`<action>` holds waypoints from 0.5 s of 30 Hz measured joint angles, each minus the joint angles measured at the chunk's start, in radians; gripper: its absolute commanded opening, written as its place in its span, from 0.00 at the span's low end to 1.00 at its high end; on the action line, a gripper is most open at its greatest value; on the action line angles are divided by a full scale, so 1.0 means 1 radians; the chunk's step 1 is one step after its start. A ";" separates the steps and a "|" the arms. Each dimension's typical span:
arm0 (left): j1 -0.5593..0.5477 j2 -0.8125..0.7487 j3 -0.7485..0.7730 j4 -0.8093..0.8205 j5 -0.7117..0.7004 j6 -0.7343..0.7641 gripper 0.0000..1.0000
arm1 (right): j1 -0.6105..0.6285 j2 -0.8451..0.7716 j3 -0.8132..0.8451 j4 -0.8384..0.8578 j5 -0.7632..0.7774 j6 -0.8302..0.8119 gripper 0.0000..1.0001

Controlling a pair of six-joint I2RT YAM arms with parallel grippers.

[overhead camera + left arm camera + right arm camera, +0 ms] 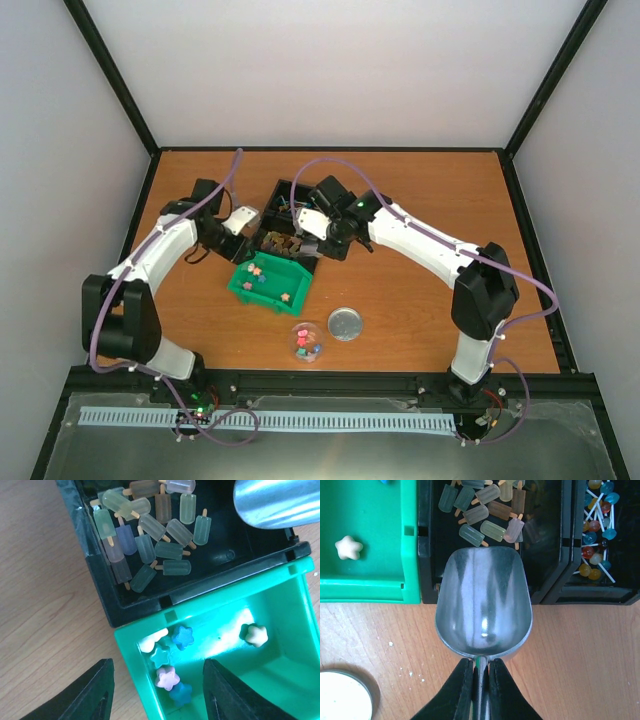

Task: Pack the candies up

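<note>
The candies are tiny star-shaped pieces. Several lie in the green bin (290, 272), clustered at its corner in the left wrist view (168, 677), with one cream star apart (348, 547). More sit in a clear round cup (306, 342). My left gripper (159, 696) is open and empty, its fingers astride the bin's (280, 630) corner wall; it also shows in the top view (246, 240). My right gripper (480, 680) is shut on the handle of an empty silver scoop (482, 605), whose mouth overhangs the black tray's near wall (425, 555). In the top view, it (322, 238) is beside the tray.
The black tray (283, 192) holds pale popsicle-shaped sweets (150, 530) in one compartment and lollipops on sticks (597, 535) in another. A round silver lid (345, 323) lies on the wooden table next to the cup; a round rim shows in the right wrist view (342, 700).
</note>
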 measured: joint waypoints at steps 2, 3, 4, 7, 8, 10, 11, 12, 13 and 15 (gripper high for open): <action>-0.004 0.028 0.003 0.006 0.005 0.000 0.50 | -0.005 -0.002 0.000 0.001 0.002 0.000 0.03; -0.006 0.040 0.003 0.006 0.005 0.000 0.47 | -0.008 -0.003 0.000 0.002 0.003 0.001 0.03; -0.009 0.055 0.003 0.006 0.004 0.000 0.43 | -0.011 -0.005 0.000 0.004 0.003 0.001 0.03; -0.018 0.082 0.005 0.007 -0.018 0.007 0.29 | -0.023 -0.009 0.000 0.007 0.005 0.001 0.03; -0.017 0.082 0.005 0.008 -0.029 0.011 0.25 | -0.026 -0.010 0.000 0.007 0.005 0.001 0.03; -0.018 0.082 0.000 0.008 -0.055 0.013 0.18 | -0.031 -0.011 0.000 0.008 0.006 0.001 0.03; -0.019 0.081 -0.007 0.008 -0.068 0.016 0.16 | -0.031 -0.011 0.000 0.008 0.005 0.001 0.03; -0.020 0.078 -0.019 0.009 -0.080 0.017 0.14 | -0.031 -0.011 0.000 0.009 0.005 0.001 0.03; -0.020 0.069 -0.025 0.014 -0.089 0.015 0.12 | -0.031 -0.011 0.000 0.009 0.005 0.001 0.03; -0.019 0.051 -0.037 0.015 -0.114 0.014 0.10 | -0.031 -0.011 0.000 0.010 0.000 0.001 0.03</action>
